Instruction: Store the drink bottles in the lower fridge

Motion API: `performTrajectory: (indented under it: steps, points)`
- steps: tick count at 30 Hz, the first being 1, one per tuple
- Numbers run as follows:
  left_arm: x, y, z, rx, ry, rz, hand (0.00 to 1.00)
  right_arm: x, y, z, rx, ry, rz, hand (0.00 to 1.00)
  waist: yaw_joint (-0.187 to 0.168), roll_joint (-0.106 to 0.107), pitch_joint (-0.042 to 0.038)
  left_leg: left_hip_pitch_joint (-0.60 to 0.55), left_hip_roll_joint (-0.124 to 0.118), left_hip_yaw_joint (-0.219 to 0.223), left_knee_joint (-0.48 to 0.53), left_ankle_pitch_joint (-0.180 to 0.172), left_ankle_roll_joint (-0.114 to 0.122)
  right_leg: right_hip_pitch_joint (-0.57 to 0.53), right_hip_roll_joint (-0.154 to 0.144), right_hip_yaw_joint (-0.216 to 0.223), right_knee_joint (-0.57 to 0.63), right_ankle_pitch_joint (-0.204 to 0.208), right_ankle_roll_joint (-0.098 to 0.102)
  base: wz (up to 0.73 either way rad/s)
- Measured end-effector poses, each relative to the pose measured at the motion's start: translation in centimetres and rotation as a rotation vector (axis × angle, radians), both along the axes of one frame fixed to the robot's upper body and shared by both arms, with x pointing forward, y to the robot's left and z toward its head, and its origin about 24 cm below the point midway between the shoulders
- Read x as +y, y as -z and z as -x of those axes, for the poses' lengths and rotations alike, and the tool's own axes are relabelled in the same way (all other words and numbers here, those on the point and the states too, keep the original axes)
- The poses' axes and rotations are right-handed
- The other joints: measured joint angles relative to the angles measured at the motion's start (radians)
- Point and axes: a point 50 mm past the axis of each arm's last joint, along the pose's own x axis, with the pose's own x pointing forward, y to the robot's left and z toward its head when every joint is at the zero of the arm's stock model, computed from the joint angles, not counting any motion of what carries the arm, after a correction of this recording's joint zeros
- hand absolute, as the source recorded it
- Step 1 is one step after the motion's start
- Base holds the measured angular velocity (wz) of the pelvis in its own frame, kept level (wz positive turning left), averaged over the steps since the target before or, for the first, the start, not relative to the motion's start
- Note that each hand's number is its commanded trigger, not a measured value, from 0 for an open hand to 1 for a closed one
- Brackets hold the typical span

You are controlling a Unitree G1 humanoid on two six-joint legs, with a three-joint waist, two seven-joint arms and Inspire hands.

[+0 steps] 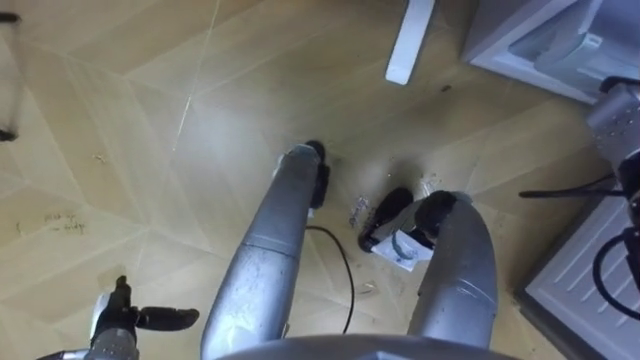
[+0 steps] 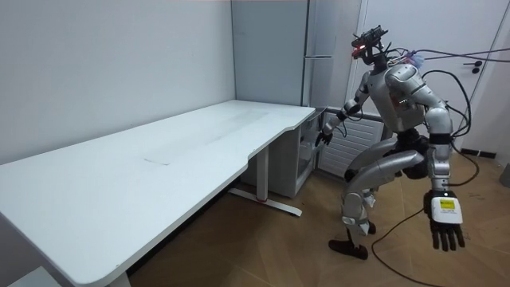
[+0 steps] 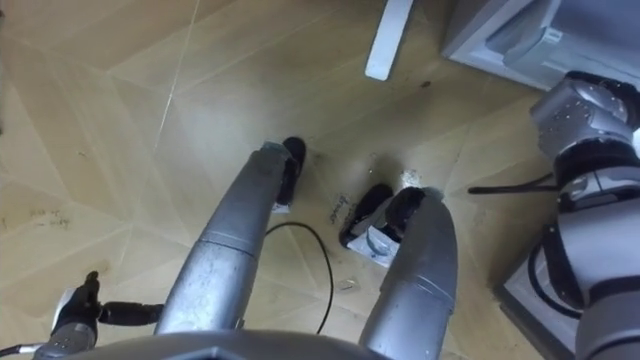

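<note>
The pale, wood-patterned floor (image 2: 263, 247) filled the lower part of the room view. On it stood the long white desk (image 2: 159, 159). Its flat white foot (image 1: 410, 40) showed at the top centre of the left eye view, with the lower fridge (image 1: 530, 40) at the upper right. Mid-frame lay some greyish flecks (image 1: 358, 210), too small to tell.

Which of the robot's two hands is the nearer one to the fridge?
The right hand, at the end of the arm stretched out towards the fridge. The left hand hangs low, well away from it, fingers straight, holding nothing.
</note>
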Motion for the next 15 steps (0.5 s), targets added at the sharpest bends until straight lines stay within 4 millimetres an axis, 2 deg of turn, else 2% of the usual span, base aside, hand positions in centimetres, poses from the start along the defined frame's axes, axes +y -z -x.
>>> performTrajectory:
  steps: [3,6,10,15]
  points:
    - [0.0,-0.3,0.3,-0.022,0.007,0.006,0.00,0.0,0.0,0.1,0.013,0.019,0.004,0.00,0.013,0.000,0.0000,-0.001,-0.006,-0.013,-0.011,0.011,-0.013,0.001,-0.008,-0.016,0.000,-0.003,-0.014,0.12]
    - [0.0,-0.7,0.8,-0.036,0.009,0.011,0.00,0.1,0.2,0.2,0.022,0.035,-0.003,0.00,0.021,0.000,0.0000,0.001,-0.007,-0.025,-0.015,0.012,-0.015,0.008,-0.012,-0.031,0.000,-0.007,-0.022,0.09]
    - [0.2,-0.7,1.7,-0.024,-0.007,0.010,0.00,0.1,0.2,0.3,0.032,0.052,-0.003,0.00,0.038,0.000,0.0000,0.014,-0.009,-0.026,-0.017,0.015,-0.020,0.022,-0.013,-0.032,0.000,-0.008,-0.022,0.01]
    - [0.7,-0.8,1.9,-0.034,-0.030,-0.003,0.00,0.2,0.1,0.2,0.028,0.057,-0.004,0.00,0.039,0.000,-0.0002,0.032,-0.019,-0.028,-0.025,0.018,-0.019,0.042,-0.025,-0.038,0.000,-0.013,-0.020,0.07]
